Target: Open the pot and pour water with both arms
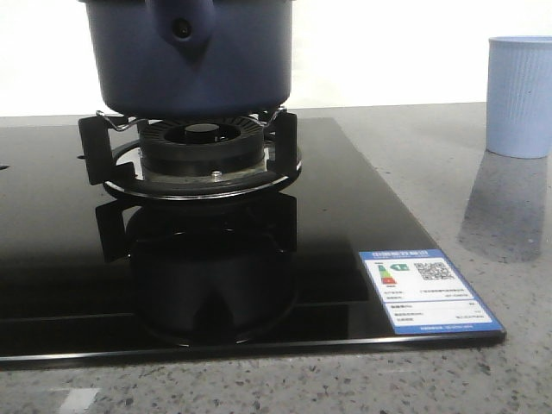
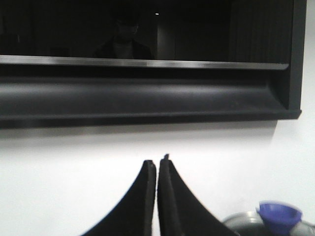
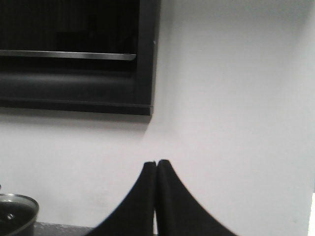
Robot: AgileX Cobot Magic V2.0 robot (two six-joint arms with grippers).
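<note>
Dark blue pot (image 1: 191,56) sits on the burner (image 1: 200,155), lid on; both tools raised facing the wall. Left tool (image 2: 157,169) and right tool (image 3: 156,169) pressed together, empty; neither clearly nearer

The blue-and-white label (image 1: 429,291) on the black cooktop (image 1: 345,198) is unreadably small.
</note>
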